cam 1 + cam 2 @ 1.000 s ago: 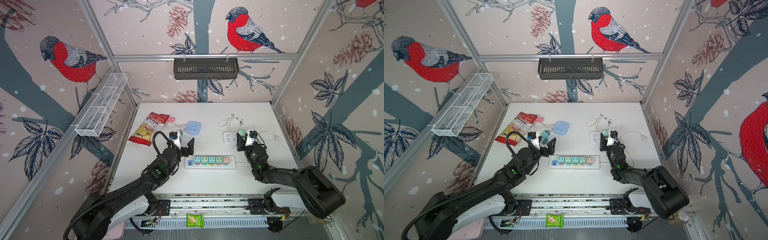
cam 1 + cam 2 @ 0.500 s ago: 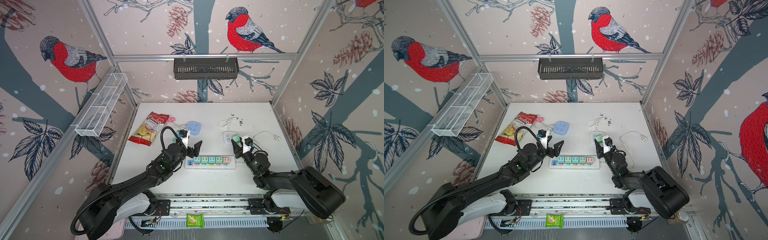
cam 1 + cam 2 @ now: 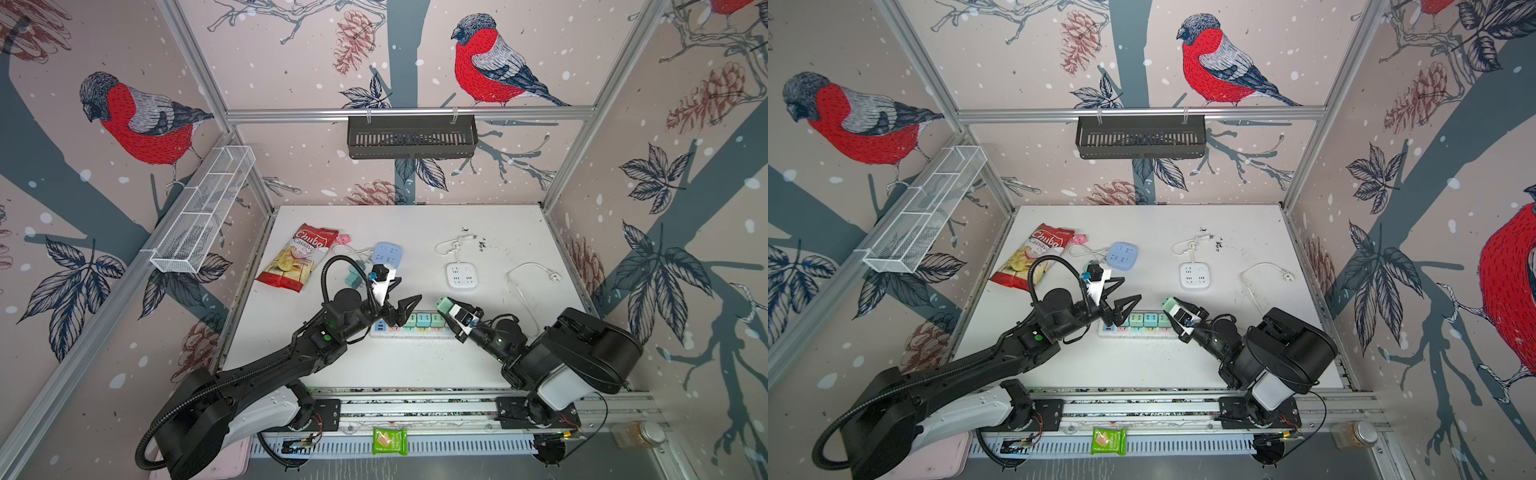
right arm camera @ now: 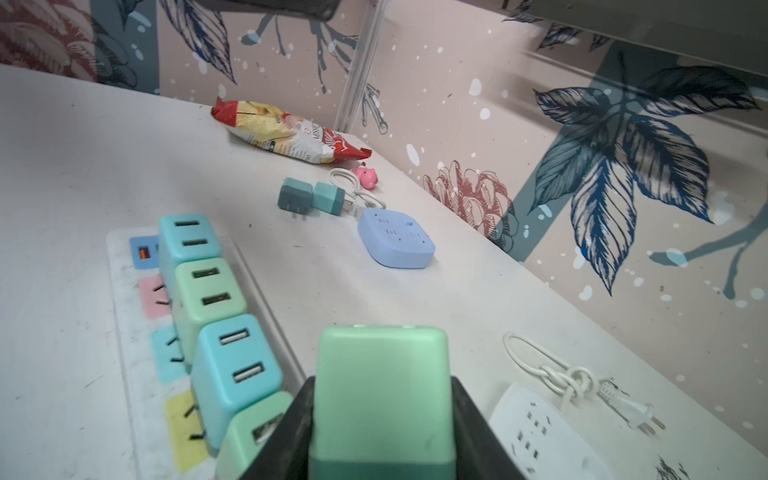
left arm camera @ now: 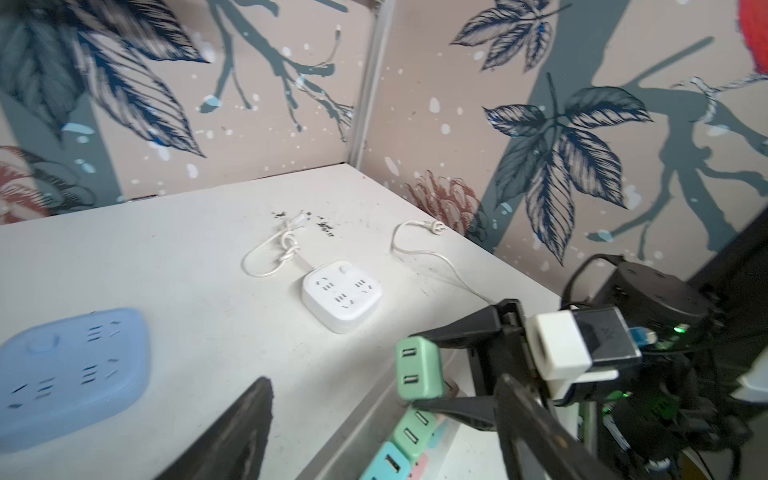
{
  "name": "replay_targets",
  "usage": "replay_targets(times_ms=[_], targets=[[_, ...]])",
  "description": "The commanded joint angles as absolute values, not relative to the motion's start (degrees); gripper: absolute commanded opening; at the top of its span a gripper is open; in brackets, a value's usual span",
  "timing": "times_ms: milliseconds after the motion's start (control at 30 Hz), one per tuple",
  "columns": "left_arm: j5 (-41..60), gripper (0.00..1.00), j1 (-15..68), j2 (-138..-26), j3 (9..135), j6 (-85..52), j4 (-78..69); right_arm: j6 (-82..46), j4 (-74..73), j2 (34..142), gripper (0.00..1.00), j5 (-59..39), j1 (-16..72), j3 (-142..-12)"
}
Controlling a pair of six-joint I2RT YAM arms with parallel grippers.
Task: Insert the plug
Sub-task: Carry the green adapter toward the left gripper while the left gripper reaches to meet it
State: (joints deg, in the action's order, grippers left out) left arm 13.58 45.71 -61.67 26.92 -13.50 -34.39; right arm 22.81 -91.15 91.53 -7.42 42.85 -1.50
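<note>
Right pincer (image 3: 449,311): closed on the mint-green plug (image 4: 380,374) — a finger on each side of it.
Plug: in the air over the right end of the power strip (image 4: 124,365), by the last of four adapters (image 4: 208,291) seated in a row (its prongs are hidden).
Left pincer (image 3: 410,289): jaws spread wide, empty, above the strip's left end.
Tabletop (image 3: 415,365): white — the strip lies flat near its front.

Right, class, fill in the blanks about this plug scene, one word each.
1. The right gripper is shut on the mint-green cube-shaped plug; the left gripper is ____.
2. The small pig toy beside the red crinkly chip bag is ____.
3. The rounded square socket block with the knotted cord is ____.
Missing words: open; pink; white.
</note>
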Motion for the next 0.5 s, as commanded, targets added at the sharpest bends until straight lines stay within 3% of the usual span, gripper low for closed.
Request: replay_targets(times_ms=[0,200,467], targets=[[17.62,0.81,46.48,-63.25,28.33,-12.65,-37.24,27.85,-106.97,92.34,0.04,-5.42,44.83,-2.26],[20.32,0.8,46.49,-67.83,30.64,-13.71,-36.29,28.87,-106.96,91.58,0.03,-3.01,46.92,-1.99],[23.03,0.72,46.66,-75.29,36.15,-13.72,-30.96,29.01,-106.97,89.19,0.03,-0.36,48.25,-0.75]])
